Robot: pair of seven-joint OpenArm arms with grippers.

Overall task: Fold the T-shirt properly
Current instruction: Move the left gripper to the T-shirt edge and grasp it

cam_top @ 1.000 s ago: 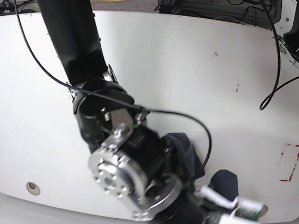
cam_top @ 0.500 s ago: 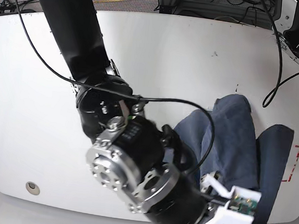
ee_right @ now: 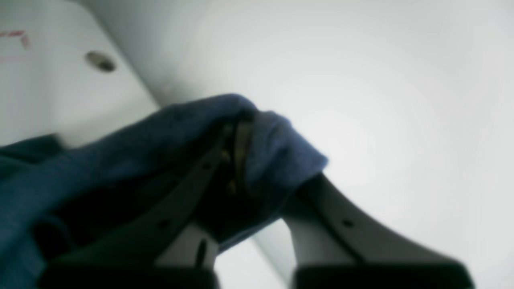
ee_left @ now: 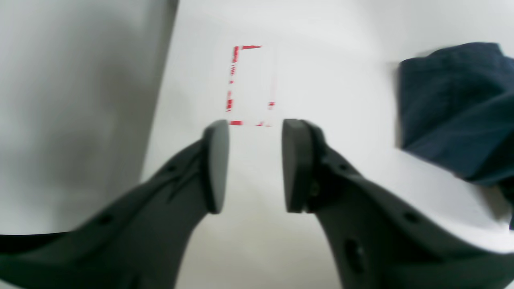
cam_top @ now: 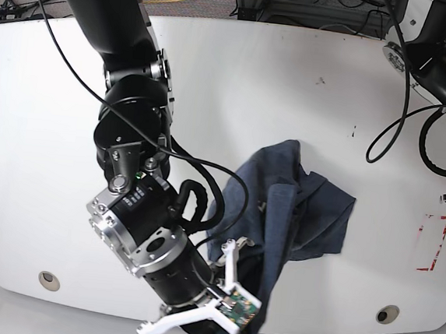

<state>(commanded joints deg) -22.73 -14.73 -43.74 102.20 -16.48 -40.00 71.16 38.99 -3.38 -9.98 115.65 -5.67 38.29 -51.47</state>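
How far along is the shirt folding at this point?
Done: nothing folded; the T-shirt lies crumpled on the table. In hand: the right gripper is clamped on a bunch of cloth; the left gripper is open and empty. Left: spreading it flat and every fold.

Navy-blue T-shirt on a white table with red markings.

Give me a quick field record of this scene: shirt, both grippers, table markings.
T-shirt: dark navy, crumpled on the white table, part hanging over the near edge
right gripper: shut on T-shirt fabric, near the table's front edge
left gripper: open, empty, apart from the shirt
red rectangle mark: on the table ahead of the left gripper
lettering: not visible
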